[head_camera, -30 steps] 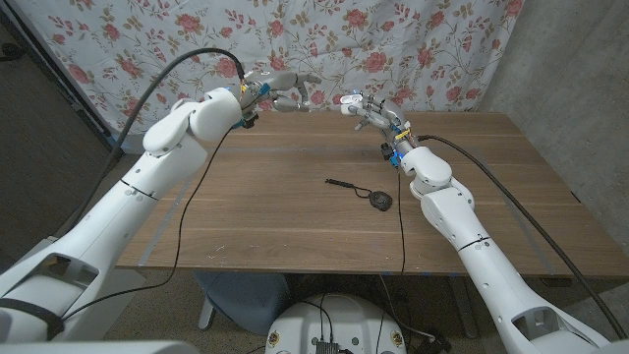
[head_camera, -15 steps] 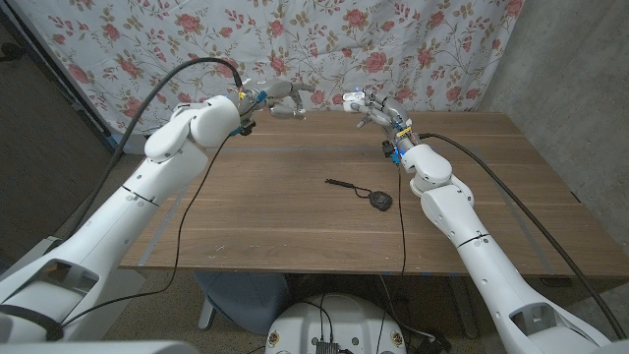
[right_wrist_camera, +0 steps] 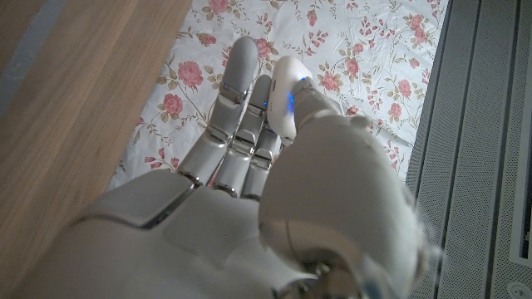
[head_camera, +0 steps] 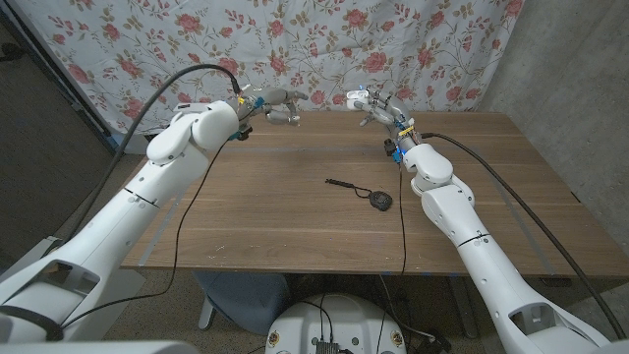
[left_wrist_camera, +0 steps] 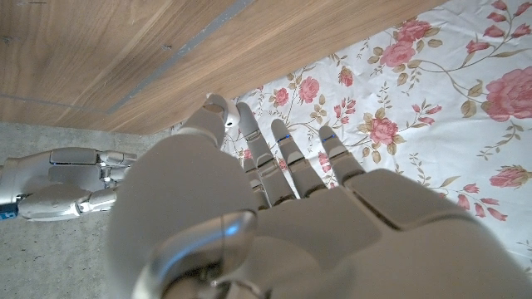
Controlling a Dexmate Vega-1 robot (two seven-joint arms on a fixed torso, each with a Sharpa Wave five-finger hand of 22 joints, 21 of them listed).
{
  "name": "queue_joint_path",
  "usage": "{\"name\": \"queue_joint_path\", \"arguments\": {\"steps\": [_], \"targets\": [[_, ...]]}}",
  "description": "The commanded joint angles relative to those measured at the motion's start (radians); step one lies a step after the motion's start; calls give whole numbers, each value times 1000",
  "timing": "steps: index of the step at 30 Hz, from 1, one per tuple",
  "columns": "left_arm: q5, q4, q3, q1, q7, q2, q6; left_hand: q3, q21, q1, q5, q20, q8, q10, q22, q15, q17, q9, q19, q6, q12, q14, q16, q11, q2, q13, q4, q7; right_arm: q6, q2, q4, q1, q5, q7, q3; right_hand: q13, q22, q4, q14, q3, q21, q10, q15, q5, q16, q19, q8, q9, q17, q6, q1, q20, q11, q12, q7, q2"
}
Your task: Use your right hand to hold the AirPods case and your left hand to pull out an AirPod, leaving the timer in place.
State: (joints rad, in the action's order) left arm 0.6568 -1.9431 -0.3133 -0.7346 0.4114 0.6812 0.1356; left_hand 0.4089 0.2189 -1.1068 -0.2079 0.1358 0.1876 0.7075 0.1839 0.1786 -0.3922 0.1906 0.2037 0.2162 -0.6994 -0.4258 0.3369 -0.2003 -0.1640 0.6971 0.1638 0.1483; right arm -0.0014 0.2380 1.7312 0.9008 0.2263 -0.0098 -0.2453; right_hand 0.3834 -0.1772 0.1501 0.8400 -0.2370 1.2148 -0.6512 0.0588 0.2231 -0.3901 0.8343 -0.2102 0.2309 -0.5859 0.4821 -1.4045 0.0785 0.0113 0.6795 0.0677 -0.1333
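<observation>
the timer [head_camera: 379, 201], a small dark round thing with a thin black strap trailing off it, lies on the wooden table [head_camera: 295, 216] near its middle, and both hands are well beyond it, up over the table's far edge in front of the flowered cloth [head_camera: 393, 44]. the right hand [head_camera: 374, 108] is raised beyond the timer and a little to its right side, with the white airpods case [head_camera: 354, 97] at its fingertips; in the right wrist view the case [right_wrist_camera: 287, 104] stands pressed between the thumb and the extended fingers [right_wrist_camera: 241, 71], a small blue light glowing on its side, so this hand has hold of it. whether the lid is up cannot be told. the left hand [head_camera: 276, 105] is beyond the timer and well to its left, apart from the right hand. in the left wrist view its fingers [left_wrist_camera: 287, 154] reach out nearly straight and close together, with the thumb drawn in beside them, and a small white piece [left_wrist_camera: 232, 124] shows at the thumb tip, too small to say whether it is an airpod or whether it is gripped. the right hand [left_wrist_camera: 71, 178] also shows there, off to one side.
</observation>
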Motion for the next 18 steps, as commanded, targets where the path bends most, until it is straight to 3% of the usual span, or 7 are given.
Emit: {"name": "queue_joint_path", "arguments": {"steps": [1,18], "targets": [[56,10,-17,-12,13,17,36,6,4,-13,-4,-1,2,22,3,33,-2,2,5,10,-8,-33,-4,-18,1,1,-2,1,-1,-5,-2,1,-4,-11,3,2,-1,4,56,-6,7,-133,175,6,-3,-189,2,3,-7,11,-5,115,119,5,-2,-3],[90,39,-41,-18,56,20,81,6,3,-14,-4,-2,1,22,3,32,-4,2,4,10,-11,-31,-7,-18,1,-3,-3,1,3,-8,-20,-8,-2,-7,2,5,-1,3,57,-6,12,-133,174,7,-2,-194,2,3,-8,11,-5,115,120,5,-1,-4]]}}
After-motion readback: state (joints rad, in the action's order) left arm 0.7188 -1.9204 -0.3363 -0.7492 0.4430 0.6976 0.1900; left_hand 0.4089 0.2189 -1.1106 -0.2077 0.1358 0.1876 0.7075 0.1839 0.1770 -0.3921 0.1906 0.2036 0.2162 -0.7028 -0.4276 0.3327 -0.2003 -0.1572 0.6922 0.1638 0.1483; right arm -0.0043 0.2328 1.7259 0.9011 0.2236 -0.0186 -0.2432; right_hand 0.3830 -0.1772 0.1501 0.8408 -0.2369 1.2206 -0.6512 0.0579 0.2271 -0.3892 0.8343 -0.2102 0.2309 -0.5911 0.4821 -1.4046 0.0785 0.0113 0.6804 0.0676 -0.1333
